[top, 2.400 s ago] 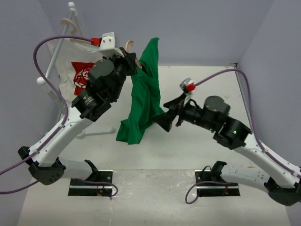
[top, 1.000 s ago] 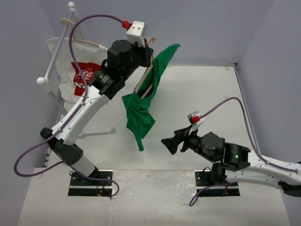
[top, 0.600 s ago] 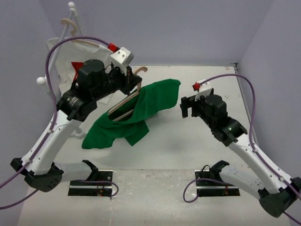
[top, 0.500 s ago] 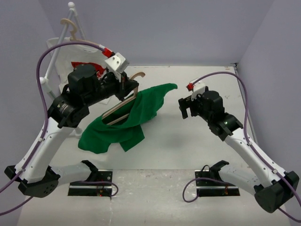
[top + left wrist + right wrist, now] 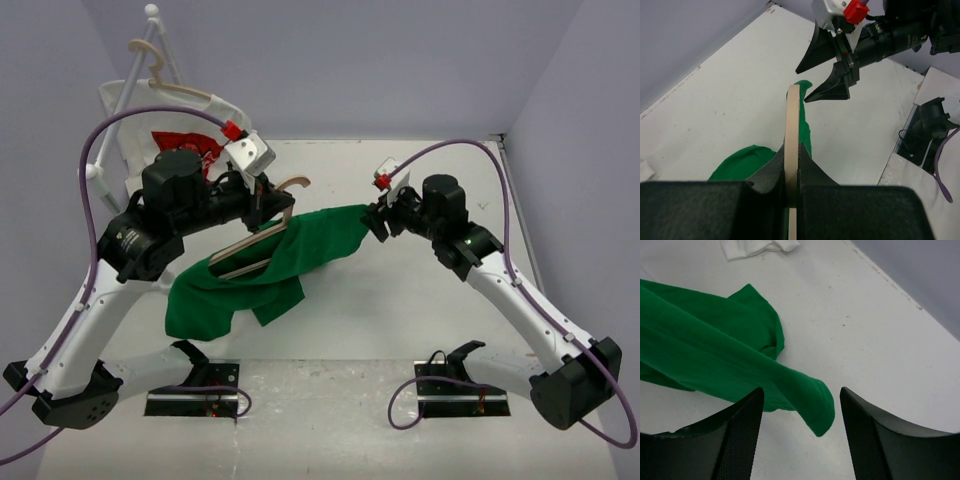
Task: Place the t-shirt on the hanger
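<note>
The green t-shirt (image 5: 318, 242) hangs draped over the pale beige hanger (image 5: 292, 183), sagging from its right end down to the table at the left. My left gripper (image 5: 269, 207) is shut on the hanger just below the hook. In the left wrist view the hanger bar (image 5: 792, 115) is pinched between the jaws (image 5: 792, 150), with green cloth (image 5: 737, 162) beneath. My right gripper (image 5: 373, 222) is open at the shirt's right end. In the right wrist view the shirt's tip (image 5: 812, 402) lies between the open fingers (image 5: 801, 392), which do not touch it.
A white t-shirt with a red logo (image 5: 150, 125) hangs on another beige hanger on the white rack (image 5: 122, 105) at the back left. White cloth (image 5: 757, 246) shows at the top of the right wrist view. Walls close the left, back and right.
My left arm has swung the hanger and green shirt toward the front and a little down. My right gripper has moved down to the shirt's right end.
</note>
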You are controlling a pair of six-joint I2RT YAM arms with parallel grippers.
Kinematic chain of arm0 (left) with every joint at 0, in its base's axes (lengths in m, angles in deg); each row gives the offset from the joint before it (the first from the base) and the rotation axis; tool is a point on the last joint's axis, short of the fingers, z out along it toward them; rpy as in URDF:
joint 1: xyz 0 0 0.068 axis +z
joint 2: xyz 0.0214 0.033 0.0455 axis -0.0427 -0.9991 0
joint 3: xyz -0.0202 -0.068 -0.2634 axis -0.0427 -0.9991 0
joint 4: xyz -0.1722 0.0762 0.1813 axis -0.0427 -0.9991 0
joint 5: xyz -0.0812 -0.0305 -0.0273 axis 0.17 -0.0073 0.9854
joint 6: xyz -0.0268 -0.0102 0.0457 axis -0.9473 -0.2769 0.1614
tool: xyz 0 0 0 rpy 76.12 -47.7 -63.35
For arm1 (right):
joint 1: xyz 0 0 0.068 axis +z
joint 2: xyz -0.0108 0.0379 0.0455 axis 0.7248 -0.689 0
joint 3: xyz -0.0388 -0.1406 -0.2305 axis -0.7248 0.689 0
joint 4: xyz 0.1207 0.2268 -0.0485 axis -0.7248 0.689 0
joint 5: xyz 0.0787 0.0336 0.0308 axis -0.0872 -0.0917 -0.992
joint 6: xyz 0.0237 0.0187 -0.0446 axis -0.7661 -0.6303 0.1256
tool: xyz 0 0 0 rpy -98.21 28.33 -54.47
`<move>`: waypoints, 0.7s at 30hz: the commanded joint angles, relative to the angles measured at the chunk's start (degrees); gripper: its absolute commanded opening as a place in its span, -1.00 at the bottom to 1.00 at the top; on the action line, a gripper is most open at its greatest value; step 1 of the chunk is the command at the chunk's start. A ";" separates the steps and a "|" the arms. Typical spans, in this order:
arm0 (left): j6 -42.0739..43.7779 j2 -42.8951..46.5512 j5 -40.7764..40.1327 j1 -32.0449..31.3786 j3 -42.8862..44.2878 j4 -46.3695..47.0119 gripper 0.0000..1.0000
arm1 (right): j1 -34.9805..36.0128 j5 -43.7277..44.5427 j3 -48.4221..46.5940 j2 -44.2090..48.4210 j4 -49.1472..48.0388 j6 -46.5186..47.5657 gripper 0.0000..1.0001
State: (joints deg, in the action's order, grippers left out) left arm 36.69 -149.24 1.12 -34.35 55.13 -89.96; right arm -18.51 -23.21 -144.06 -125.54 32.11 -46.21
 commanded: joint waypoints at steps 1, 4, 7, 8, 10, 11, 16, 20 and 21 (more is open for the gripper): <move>1.36 2.05 1.39 0.08 1.98 1.32 -1.00 | -0.84 -4.13 -0.10 -1.83 -1.85 1.42 0.26; 1.36 2.06 1.73 0.15 1.86 1.56 -1.00 | -1.11 -6.23 0.59 -1.95 -2.92 1.34 0.16; 1.02 1.60 3.10 0.06 1.74 2.44 -1.00 | -1.22 -5.85 0.60 -2.88 -4.18 0.70 -0.43; 0.76 1.45 2.97 0.07 1.83 2.57 -1.00 | -1.29 -4.52 0.55 -3.13 -4.38 0.29 -0.65; 0.21 1.31 1.66 0.14 2.07 3.04 -1.00 | -1.79 -0.01 0.62 -3.60 -5.31 -1.30 -1.00; -0.19 1.42 1.19 0.15 2.27 3.31 -1.00 | -2.86 3.09 0.58 -4.04 -5.82 -3.20 -1.00; -2.76 1.61 -2.52 0.06 4.96 4.43 -1.00 | -12.49 14.57 -0.25 -8.75 -5.65 -18.29 -1.00; -3.80 1.20 -1.79 0.15 6.84 5.37 -1.00 | -17.40 11.63 0.35 -10.60 -5.36 -22.80 -1.00; -3.99 0.92 -1.47 0.15 6.96 5.66 -1.00 | -17.38 10.46 0.48 -10.32 -5.56 -22.99 -1.00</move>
State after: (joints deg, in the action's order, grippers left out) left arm 34.81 -148.62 -0.27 -34.33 57.98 -88.94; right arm -33.81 -15.57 -143.35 -135.38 28.13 -62.19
